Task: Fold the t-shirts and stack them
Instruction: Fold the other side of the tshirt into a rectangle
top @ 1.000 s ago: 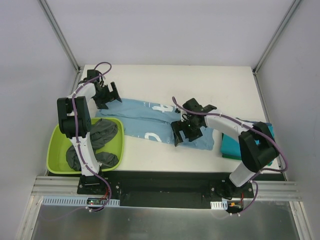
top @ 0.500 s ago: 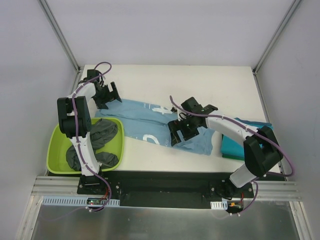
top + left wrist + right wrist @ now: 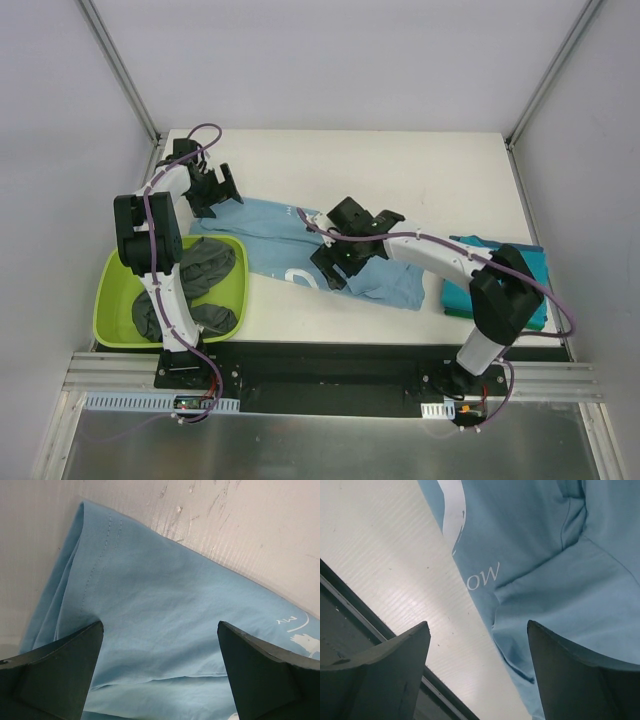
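White table [image 3: 400, 170]; blue t-shirt [image 3: 165, 615] below spread left fingers [image 3: 55, 675], right fingers [image 3: 580, 675]

White table [image 3: 400, 160], light blue t-shirt [image 3: 265, 218] spread across it, teal t-shirt [image 3: 530, 262] at right, lime-green tub [image 3: 108, 300] at left

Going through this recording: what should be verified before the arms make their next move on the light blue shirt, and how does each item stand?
1. Left end effector open over the far left end of the light blue t-shirt: ok.
2. Right end effector open, straddling the shirt's near edge: ok.
3. Cloth gripped by either one: not ok, neither grips yet.
4. Shirt lying smooth: not ok, creases show near the hem.
5. Teal t-shirt folded at the table's right edge, ready to stack on: ok.
6. Dark grey t-shirts out of the lime-green tub: not ok, they lie inside it.
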Motion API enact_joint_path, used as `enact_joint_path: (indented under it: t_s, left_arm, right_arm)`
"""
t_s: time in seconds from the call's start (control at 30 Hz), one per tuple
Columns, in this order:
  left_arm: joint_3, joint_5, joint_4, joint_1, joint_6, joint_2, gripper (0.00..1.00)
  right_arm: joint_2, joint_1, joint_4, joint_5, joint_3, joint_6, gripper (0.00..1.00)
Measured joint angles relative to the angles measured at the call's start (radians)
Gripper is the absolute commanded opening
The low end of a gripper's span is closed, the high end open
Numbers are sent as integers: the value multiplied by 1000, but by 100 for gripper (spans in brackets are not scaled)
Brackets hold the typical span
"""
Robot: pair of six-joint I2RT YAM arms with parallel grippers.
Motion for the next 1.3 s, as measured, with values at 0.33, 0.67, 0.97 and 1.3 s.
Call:
enact_joint_path:
  t_s: [0.33, 0.67, 0.97, 1.3]
  left_arm:
    - [2, 0, -2, 0, 0, 1, 99]
    - [8, 0, -8, 0, -1, 4, 99]
    - [12, 0, -12, 0, -1, 7, 99]
    - [18, -1, -17, 0, -1, 11, 99]
  right_arm:
    - [187, 0, 14, -10, 79, 17, 56]
    - [258, -25, 15, 39, 96, 101, 39]
    - [259, -29, 16, 82, 95, 156, 28]
    - [271, -16, 16, 118, 95, 219, 23]
